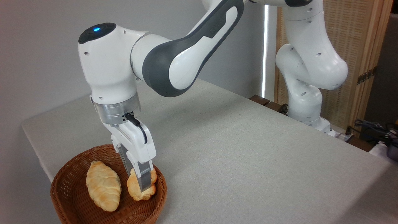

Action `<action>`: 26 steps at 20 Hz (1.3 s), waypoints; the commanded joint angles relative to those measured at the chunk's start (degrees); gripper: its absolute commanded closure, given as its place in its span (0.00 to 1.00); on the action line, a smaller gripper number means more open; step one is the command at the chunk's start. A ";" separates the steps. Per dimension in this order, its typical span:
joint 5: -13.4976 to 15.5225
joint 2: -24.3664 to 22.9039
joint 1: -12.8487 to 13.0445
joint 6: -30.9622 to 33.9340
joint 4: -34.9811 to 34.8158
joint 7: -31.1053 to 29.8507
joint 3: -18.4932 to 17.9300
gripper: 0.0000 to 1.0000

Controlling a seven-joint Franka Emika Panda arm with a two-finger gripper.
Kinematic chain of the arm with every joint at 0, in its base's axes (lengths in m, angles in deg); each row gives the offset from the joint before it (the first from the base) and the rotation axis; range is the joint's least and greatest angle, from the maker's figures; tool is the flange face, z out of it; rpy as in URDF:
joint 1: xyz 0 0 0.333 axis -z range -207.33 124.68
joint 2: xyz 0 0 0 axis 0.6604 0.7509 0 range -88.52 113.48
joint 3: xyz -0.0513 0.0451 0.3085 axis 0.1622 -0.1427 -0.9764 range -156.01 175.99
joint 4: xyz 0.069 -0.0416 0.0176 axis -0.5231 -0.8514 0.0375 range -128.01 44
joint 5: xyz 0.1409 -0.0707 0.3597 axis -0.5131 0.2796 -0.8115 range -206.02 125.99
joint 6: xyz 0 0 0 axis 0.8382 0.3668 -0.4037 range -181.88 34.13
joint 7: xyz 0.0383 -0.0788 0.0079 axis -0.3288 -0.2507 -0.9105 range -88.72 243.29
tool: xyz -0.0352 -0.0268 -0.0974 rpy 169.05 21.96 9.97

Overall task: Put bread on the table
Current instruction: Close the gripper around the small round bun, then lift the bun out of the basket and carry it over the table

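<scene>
Bread (136, 188): small knotted golden roll, lying inside the round wicker basket (63, 186) at the near-left corner of your table (248, 155), against the basket's right wall, with your gripper (141, 183) clamped across it, one finger (143, 179) over its front. Beside it, to the left and close by: a longer, paler loaf (103, 186). Your arm (174, 62) reaches over from its base (306, 109) at the far right edge; the cloth ahead lies open.

White arm (174, 59), dark grey panels, blue light (96, 29), silver wrist ring (116, 109)
</scene>
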 commanded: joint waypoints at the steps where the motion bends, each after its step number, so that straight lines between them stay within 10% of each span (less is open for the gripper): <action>1: 0.37 -0.47 0.09 -0.95 0.18 0.97 -0.38 0.49; 26: 3.45 -11.19 0.35 7.56 -4.30 -0.17 -0.11 0.46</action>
